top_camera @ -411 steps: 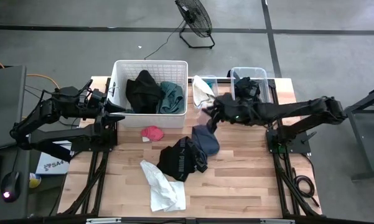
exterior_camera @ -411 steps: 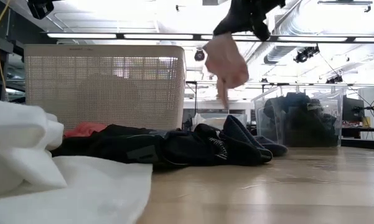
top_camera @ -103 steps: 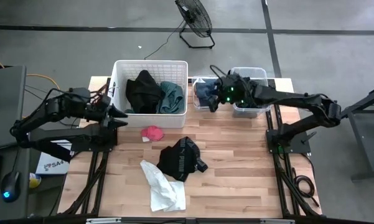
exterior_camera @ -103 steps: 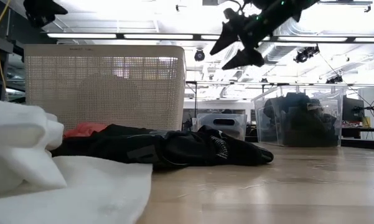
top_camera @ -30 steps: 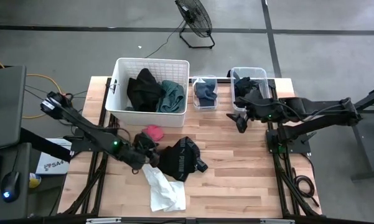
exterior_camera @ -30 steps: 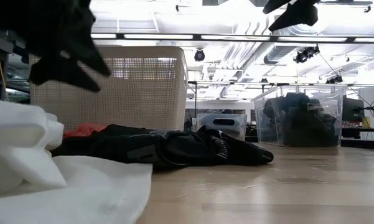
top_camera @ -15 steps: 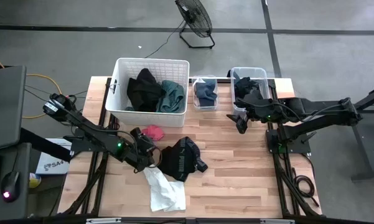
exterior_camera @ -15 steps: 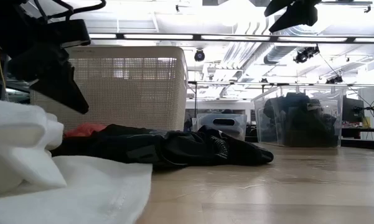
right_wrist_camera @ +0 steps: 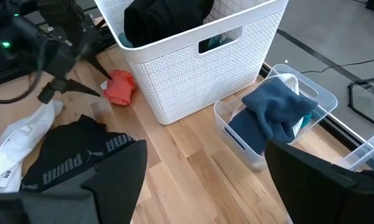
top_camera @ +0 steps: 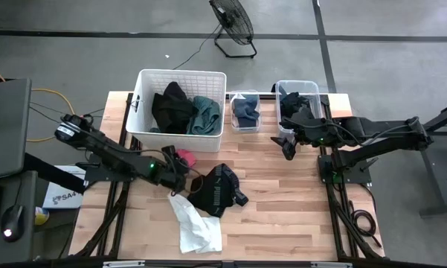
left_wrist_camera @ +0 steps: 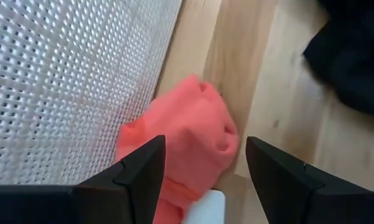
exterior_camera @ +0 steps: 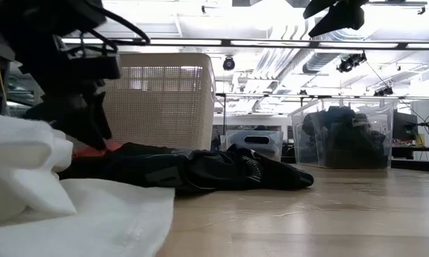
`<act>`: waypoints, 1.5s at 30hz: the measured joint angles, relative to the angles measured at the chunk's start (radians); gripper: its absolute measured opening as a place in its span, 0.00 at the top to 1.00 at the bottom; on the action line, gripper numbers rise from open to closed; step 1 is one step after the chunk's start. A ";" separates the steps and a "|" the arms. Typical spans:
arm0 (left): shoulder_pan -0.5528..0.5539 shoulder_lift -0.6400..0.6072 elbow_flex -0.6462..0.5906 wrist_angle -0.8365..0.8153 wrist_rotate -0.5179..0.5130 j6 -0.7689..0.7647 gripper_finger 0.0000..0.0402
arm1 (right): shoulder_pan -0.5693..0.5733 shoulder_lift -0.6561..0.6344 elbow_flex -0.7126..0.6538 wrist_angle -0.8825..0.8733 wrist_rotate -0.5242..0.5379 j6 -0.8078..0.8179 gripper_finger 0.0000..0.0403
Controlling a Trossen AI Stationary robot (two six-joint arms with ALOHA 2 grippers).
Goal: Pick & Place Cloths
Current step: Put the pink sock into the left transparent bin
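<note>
High view: left gripper (top_camera: pixel 176 170) low over the wooden surface (top_camera: pixel 283 208), just in front of the white slatted basket (top_camera: pixel 180 138), right at the small red-pink cloth (top_camera: pixel 184 156) lying beside the basket's front wall. Far nearer than the right gripper (top_camera: pixel 286 147), parked well apart by the clear tubs (top_camera: pixel 299 88). Black garment (top_camera: pixel 216 190) and white cloth (top_camera: pixel 193 223) near the left arm's tip, on the side away from the basket.

Low view: left arm looming dark before the basket, red-pink cloth peeking out at its foot.

Left wrist view: fingers (left_wrist_camera: pixel 140 171) spread apart, empty, red-pink cloth (left_wrist_camera: pixel 183 140) straight ahead between them, bunched, no clear long axis, pressed against the basket wall. Probably only a short descent and a close needed.

Right wrist view: right fingers (right_wrist_camera: pixel 305 168) wide apart, holding nothing, blue cloth (right_wrist_camera: pixel 274 112) piled in a small tub.
</note>
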 joint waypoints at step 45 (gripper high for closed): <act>0.130 0.095 0.133 0.028 0.423 0.168 0.97 | 0.000 0.000 0.000 0.001 -0.008 0.026 0.21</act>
